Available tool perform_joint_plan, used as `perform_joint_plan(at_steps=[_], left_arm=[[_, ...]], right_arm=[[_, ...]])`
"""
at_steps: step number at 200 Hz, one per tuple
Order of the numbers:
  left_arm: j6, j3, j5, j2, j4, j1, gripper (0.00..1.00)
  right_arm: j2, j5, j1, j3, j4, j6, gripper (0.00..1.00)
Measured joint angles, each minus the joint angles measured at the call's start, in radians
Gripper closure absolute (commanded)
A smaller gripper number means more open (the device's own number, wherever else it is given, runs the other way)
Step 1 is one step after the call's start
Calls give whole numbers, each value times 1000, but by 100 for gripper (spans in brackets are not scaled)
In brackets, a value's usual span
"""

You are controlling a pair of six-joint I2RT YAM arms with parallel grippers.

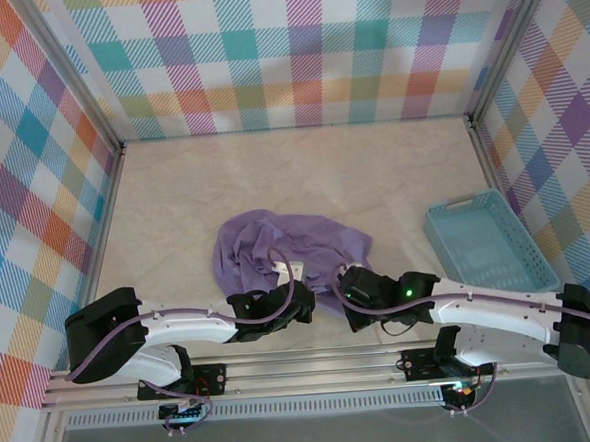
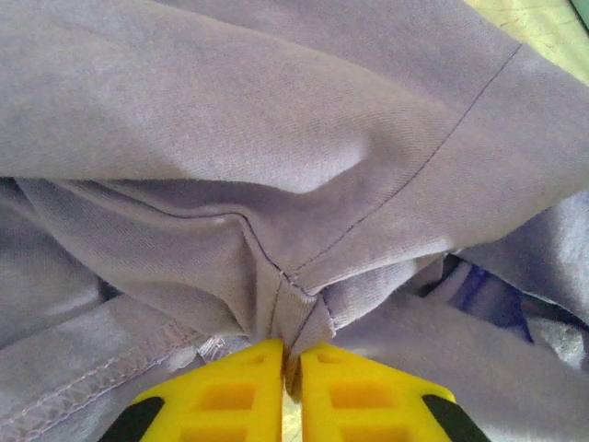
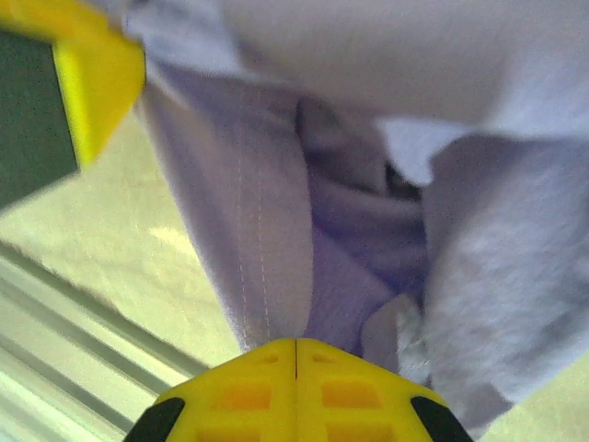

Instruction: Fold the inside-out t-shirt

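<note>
**Yellow fingers (image 2: 235,391) pinch the shirt (image 2: 276,138) on both sides**

Yellow and close up, the left gripper (image 2: 293,361) sits at the bottom of the left wrist view. Its fingers almost touch, and a fold of the purple shirt is squeezed between them. The picture's edge cuts off their lower parts.

In the right wrist view, the right gripper (image 3: 296,348) is pressed tight together. A strip of shirt with a stitched hem runs down into its tips. A blurry yellow bit (image 3: 97,69) in the top left corner is cut off, and I cannot tell what it belongs to.

From above, the shirt lies in a crumpled heap on the table (image 1: 173,188), near the front, between the two arms. Both grippers' tips are hard to make out there, at the near edge of the cloth. A blue basket (image 1: 487,244) stands apart on the right.
</note>
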Motion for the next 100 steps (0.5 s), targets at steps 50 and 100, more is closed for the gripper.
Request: perform_joint_plan(at_steps=[50,100], left_arm=[[-8,0,-13,-4,-44,0,72],[14,14,-27,-11,-83,-2,65]], right_arm=[[79,-23,103,-9,-8,12,83],[45,25,7,3,-45,45,71]])
